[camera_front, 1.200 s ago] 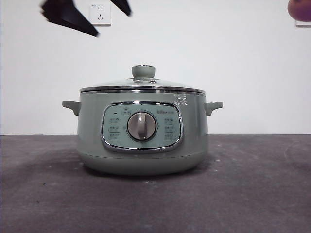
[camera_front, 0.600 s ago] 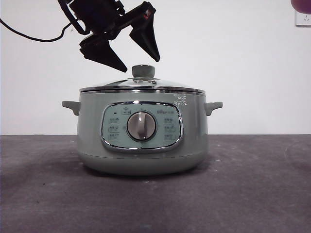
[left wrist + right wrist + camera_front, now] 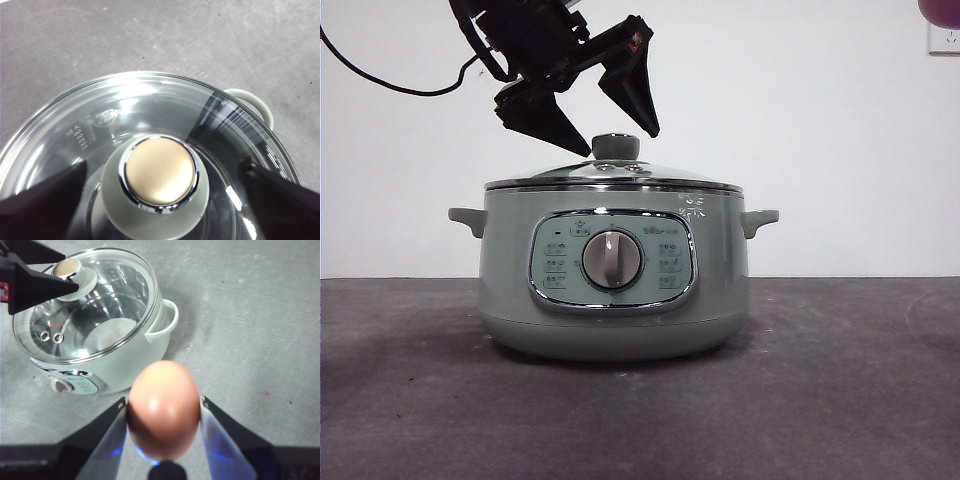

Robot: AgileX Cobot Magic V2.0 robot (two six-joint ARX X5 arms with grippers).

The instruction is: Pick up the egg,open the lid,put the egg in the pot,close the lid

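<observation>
Left gripper [image 3: 622,140] spread open, straddling sage-green knob [image 3: 159,186] of domed glass lid [image 3: 612,176], not yet pinching. Lower and nearer the knob than half a second back. Risk: off-centre closing, slipping off rounded knob, dragging sage-green electric pot [image 3: 613,270] across bench [image 3: 840,400]. Right gripper [image 3: 162,412] clamped on reddish-brown egg [image 3: 163,407], held aloft beside pot; overtight squeeze could crack shell.

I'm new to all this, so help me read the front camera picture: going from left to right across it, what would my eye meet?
Pot's left handle → left gripper above the lid's knob → dial → pot's right handle → egg, just peeking in at the top corner.
</observation>
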